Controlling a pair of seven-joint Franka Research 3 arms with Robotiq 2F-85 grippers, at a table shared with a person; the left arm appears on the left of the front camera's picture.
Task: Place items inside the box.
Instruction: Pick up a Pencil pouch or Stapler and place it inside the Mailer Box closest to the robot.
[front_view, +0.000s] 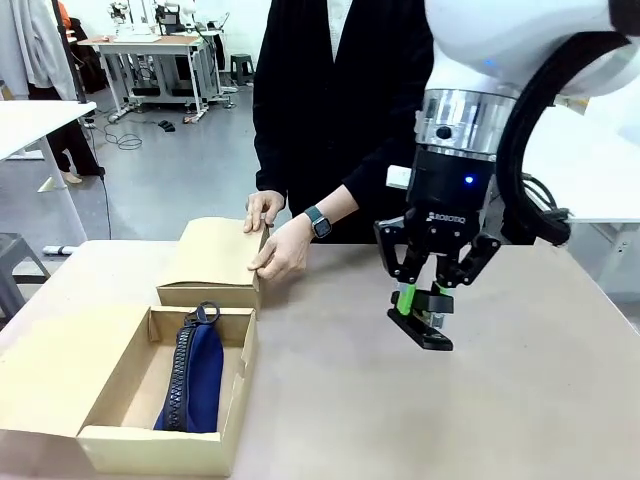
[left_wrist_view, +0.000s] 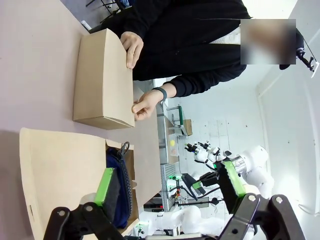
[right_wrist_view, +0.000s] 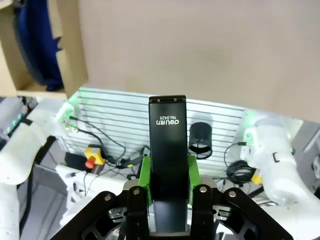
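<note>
While our right gripper (front_view: 420, 308) hangs above the bare table, its green pads pinching a black stapler (front_view: 428, 330) by its sides, the box (front_view: 150, 452) sits open well off to our left with a dark blue zip pouch (front_view: 195, 378) lying inside. We judge the stapler to be rigid, dense and smooth-sided. A hold across the middle of its body suits it best, because gripped near one end it could pivot. Our left gripper (left_wrist_view: 167, 176) is spread wide, held back from the box, carrying nothing. The person's hands (front_view: 285, 250) rest on the smaller box (front_view: 215, 255).
</note>
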